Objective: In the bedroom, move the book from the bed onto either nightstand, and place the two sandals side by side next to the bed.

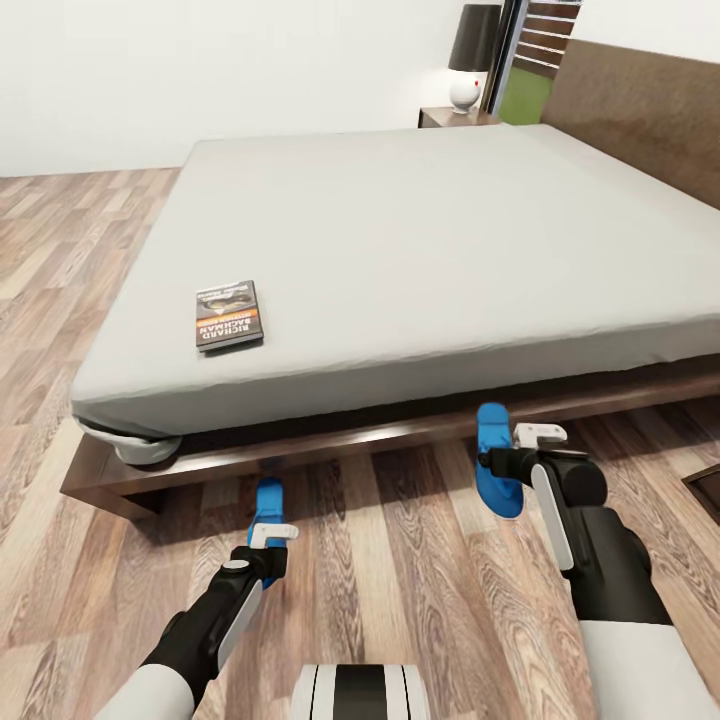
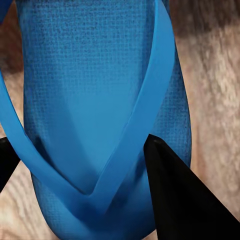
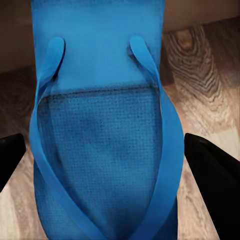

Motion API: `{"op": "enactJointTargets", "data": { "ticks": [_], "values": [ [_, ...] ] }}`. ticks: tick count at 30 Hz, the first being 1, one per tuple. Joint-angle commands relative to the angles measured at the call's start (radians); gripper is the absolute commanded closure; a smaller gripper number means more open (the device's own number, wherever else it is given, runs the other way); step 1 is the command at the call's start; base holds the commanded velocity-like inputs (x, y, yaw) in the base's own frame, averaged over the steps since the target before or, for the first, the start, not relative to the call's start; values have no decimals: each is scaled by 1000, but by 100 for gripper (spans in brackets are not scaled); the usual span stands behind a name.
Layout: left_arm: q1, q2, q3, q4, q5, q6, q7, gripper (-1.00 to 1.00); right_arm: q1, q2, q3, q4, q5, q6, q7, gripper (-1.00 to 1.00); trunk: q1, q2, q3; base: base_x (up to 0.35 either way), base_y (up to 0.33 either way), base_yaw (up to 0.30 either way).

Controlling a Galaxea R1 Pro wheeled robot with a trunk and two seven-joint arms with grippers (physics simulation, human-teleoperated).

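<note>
The book (image 1: 228,315), dark with an orange band, lies flat on the grey mattress of the bed (image 1: 420,230), near its front left corner. Two blue sandals are down by the bed's wooden frame. My left gripper (image 1: 266,548) is shut on the left sandal (image 1: 268,500), which the left wrist view shows as the sandal (image 2: 95,90) between the black fingers (image 2: 185,200). My right gripper (image 1: 497,466) is shut on the right sandal (image 1: 494,440), held in front of the frame. In the right wrist view that sandal (image 3: 100,130) spans the gap between the wide-set fingers (image 3: 215,185). A nightstand (image 1: 455,117) stands beyond the bed.
A lamp (image 1: 470,60) with a dark shade stands on the nightstand. The headboard (image 1: 640,100) rises at the right. Wood-plank floor (image 1: 400,560) runs between me and the bed frame (image 1: 300,450). A dark object (image 1: 705,490) sits at the right edge of the floor.
</note>
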Motion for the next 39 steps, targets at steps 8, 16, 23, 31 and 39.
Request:
{"op": "enactJointTargets", "data": {
  "ticks": [8, 16, 23, 31, 39],
  "values": [
    [0, 1, 19, -2, 14, 5, 43, 100, -1, 0, 33, -36, 2, 7, -8, 100, 0, 0, -1, 0, 0, 20],
    [0, -2, 63, -2, 35, 5, 85, 100, -1, 0, 34, -33, 3, 8, -9, 100, 0, 0, -1, 0, 0, 235],
    [0, -2, 65, -18, 37, 6, 84, 100, -1, 0, 34, -32, 3, 8, -9, 100, 0, 0, -1, 0, 0, 271],
    [0, -2, 65, -20, 37, 6, 84, 100, -1, 0, 33, -37, 2, 6, -9, 100, 0, 0, -1, 0, 0, 125],
    [0, 0, 65, -20, 37, 7, 83, 100, 118, -1, 30, -66, 1, -124, -9, 100, 0, 0, -1, 0, 0, 5]
  ]
}}
